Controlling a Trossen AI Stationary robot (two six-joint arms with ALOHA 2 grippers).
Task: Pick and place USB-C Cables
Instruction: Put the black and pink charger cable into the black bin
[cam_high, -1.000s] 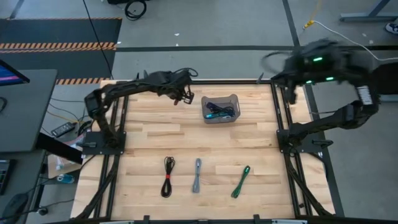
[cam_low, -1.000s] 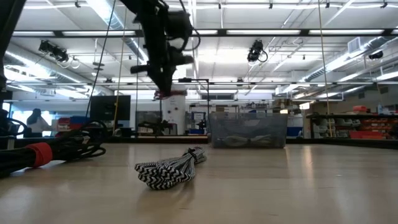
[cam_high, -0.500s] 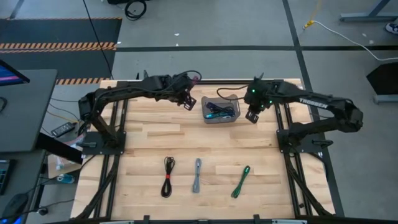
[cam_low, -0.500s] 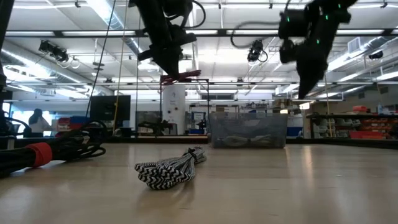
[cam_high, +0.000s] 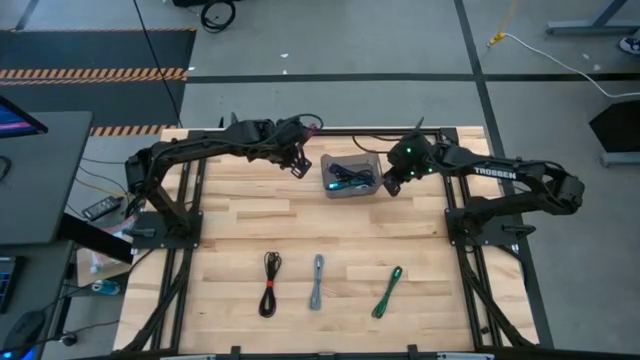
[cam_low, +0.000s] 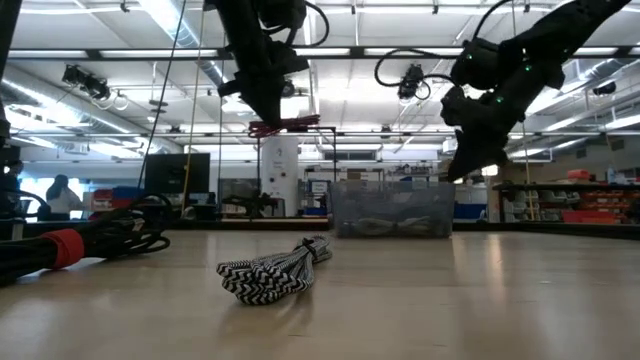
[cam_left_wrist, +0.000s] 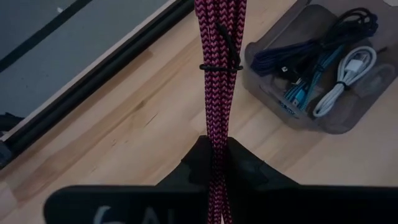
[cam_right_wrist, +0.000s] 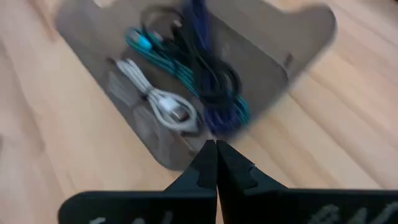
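My left gripper hangs above the table's far part, just left of the bin, shut on a maroon braided cable with a black tie. The translucent grey bin stands on the table and holds purple, teal and white cables. My right gripper is shut, its tips at the bin's right wall. A black cable with a red tie, a grey one and a green one lie flat near the near edge. My left gripper pinches the maroon cable between its two fingers. The bundle runs along the fingers and sticks out past their tips. It is lifted clear of the table and shows about level in the low view. My right gripper's shut tips stand at the rim of the bin's right wall, slanting down from the right; whether they touch it I cannot tell.
Dark frame rails run along the table's left, right and far edges. Bare wood lies between the bin and the three cables. In the low view the black cable and the grey one lie in front.
My right arm has swung in from beyond the table's far right corner and come down to the bin's right side. My left gripper has risen a little and tipped, so the maroon cable now sticks out level. The bin has shifted slightly toward the left.
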